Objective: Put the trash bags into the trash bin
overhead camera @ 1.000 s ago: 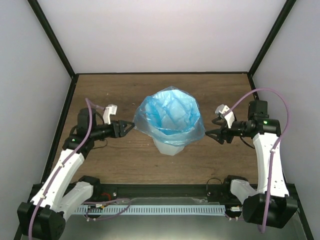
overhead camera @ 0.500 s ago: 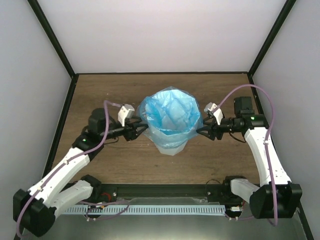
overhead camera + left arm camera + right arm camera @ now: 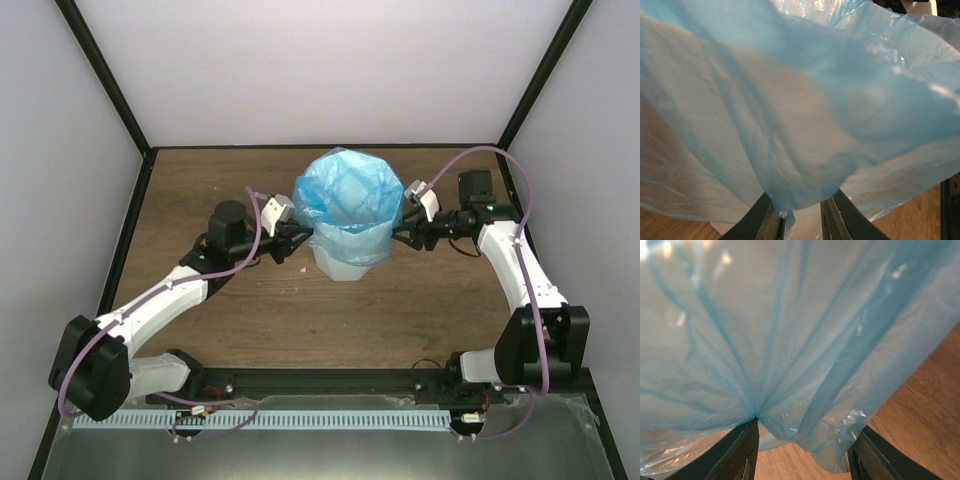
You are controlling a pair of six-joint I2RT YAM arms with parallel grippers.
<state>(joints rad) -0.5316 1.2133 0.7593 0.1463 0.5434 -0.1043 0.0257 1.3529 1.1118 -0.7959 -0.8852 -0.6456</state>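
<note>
The light-blue trash bag [image 3: 348,200] lines the white trash bin [image 3: 340,268] at mid-table, its film puffed over the rim and draped down the sides. My left gripper [image 3: 300,243] is pressed to the bin's left side. In the left wrist view the bag [image 3: 805,115] hangs into the narrow gap of that gripper [image 3: 802,207], bunched against one finger [image 3: 765,220]; the jaws still stand apart. My right gripper [image 3: 402,232] is at the bin's right side. In its wrist view the jaws [image 3: 805,432] stand wide, with the bag's hem [image 3: 790,330] sagging between them.
The wooden table [image 3: 250,320] is boxed in by pale walls with black corner posts [image 3: 105,90]. A cable rail [image 3: 330,415] runs along the near edge between the arm bases. A small white speck [image 3: 303,268] lies left of the bin.
Both arms have reached inward and farther back to the bin's sides. The bag's flared skirt is now pushed in against the bin. Both pairs of jaws have narrowed, the left much more.
</note>
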